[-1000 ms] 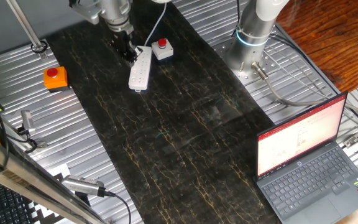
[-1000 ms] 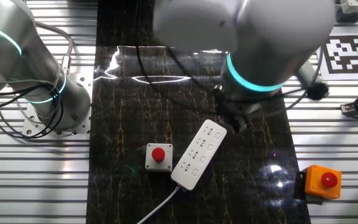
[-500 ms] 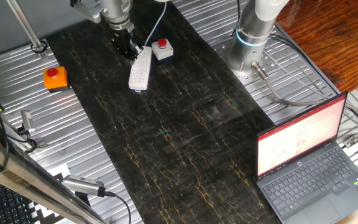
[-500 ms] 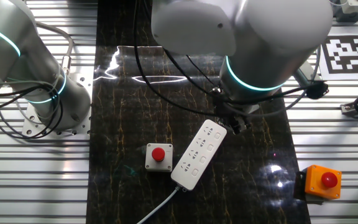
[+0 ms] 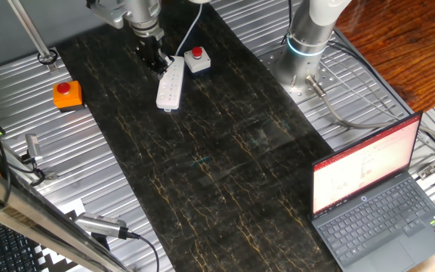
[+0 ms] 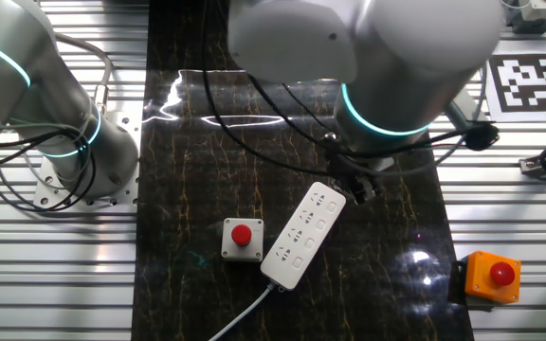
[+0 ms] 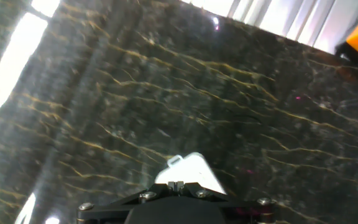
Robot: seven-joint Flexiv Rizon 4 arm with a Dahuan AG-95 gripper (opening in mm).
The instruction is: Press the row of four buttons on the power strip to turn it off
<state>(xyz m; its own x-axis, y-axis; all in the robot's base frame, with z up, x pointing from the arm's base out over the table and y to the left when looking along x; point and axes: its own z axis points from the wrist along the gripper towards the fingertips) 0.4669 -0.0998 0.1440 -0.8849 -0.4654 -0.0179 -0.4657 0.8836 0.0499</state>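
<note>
Dark marble mat [image 5: 225, 151]; gripper [image 6: 356, 187], grip state unclear, at power strip [image 6: 303, 233] far end. Buttons [image 6: 318, 225] seemingly unfinished.

A robotics lab/test bench is shown. The surface [image 5: 112, 151] is made of ribbed aluminium profile w/ a dark marbled mat [image 5: 202, 143] laid over it. A 2nd robot arm base [image 5: 304, 53] is bolted to the profile, w/ cables run alongside. An open laptop [image 5: 376, 196] w/ a lit screen is set at one corner. A printed calibration-type marker [image 6: 529, 80] is seen at the edge, plus a keyboard [image 5: 2, 245] nearby.
</note>
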